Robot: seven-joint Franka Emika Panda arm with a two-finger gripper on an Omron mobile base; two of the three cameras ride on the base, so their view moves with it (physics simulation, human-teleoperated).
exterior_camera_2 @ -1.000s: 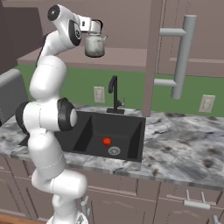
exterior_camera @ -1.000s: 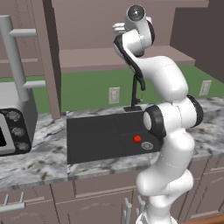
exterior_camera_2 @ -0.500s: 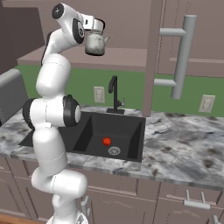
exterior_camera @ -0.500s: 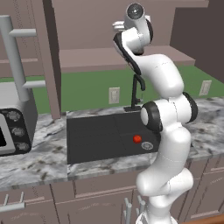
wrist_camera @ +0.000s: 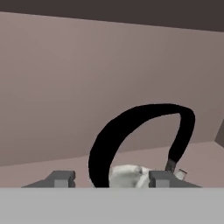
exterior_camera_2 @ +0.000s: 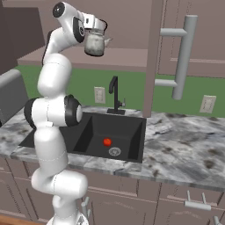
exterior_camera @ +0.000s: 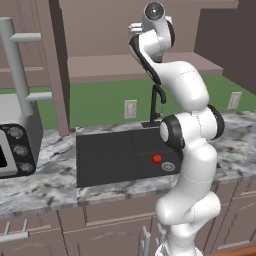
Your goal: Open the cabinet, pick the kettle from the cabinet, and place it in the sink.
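Note:
The cabinet [exterior_camera: 100,30] stands with both doors swung open, and its inner shelf [exterior_camera_2: 127,59] is exposed. On that shelf sits the kettle [exterior_camera_2: 96,44], small and silvery-white with a black arched handle [wrist_camera: 131,118]. My gripper [exterior_camera_2: 96,31] reaches in level to the kettle's handle from the front. In the hand view the gripper [wrist_camera: 110,177] has one fingertip on each side of the handle's arch, with a gap left on both sides. The jaws are open and hold nothing. The dark sink [exterior_camera: 110,170] [exterior_camera_2: 132,145] lies in the counter below.
A small red ball [exterior_camera: 157,159] [exterior_camera_2: 107,141] lies in the sink near the drain. The black faucet [exterior_camera_2: 115,94] rises behind the basin. A toaster oven [exterior_camera: 12,145] stands on the counter at left. The open doors' bar handles [exterior_camera: 15,65] [exterior_camera_2: 182,57] jut out on both sides.
The fingers have stayed wide open around the kettle's handle. The arm has shifted slightly; the kettle stays on the shelf.

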